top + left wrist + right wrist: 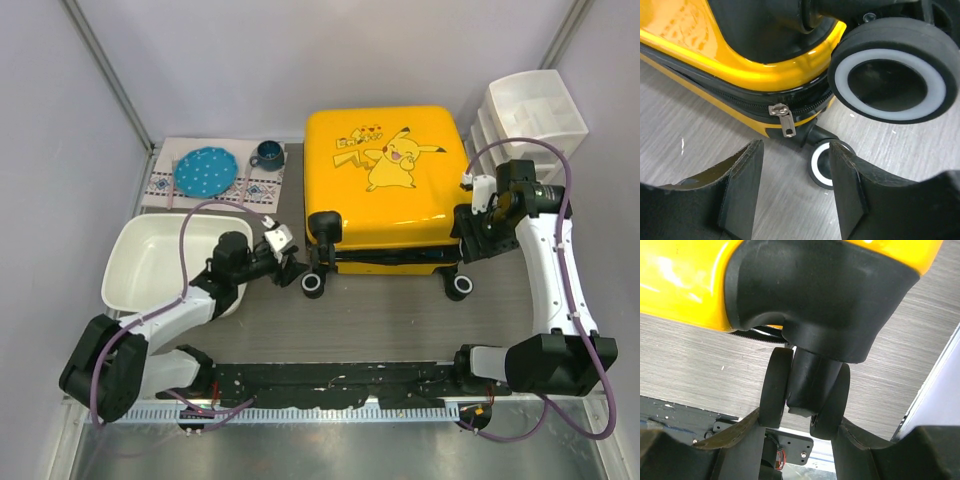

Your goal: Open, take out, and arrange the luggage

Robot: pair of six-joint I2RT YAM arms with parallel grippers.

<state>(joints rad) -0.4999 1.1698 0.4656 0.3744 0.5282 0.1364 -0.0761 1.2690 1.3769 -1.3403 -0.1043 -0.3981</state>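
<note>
The luggage (385,175), a yellow hard-shell case with a cartoon print, lies flat and partly unzipped mid-table, wheels toward me. My left gripper (292,262) hovers low at its near-left corner. In the left wrist view the jaws (795,165) stand apart over bare table, and the silver zipper pull (786,119) hangs just ahead of them, beside a large wheel (892,77). At the near-right corner, my right gripper (468,235) clamps the twin caster wheel (775,385), one finger against each side of it (797,432).
A white tub (165,265) sits left of the left arm. Behind it lies a patterned mat with a blue plate (207,170) and a dark mug (267,154). A white drawer unit (530,120) stands at the back right. A black rail (330,385) runs along the near edge.
</note>
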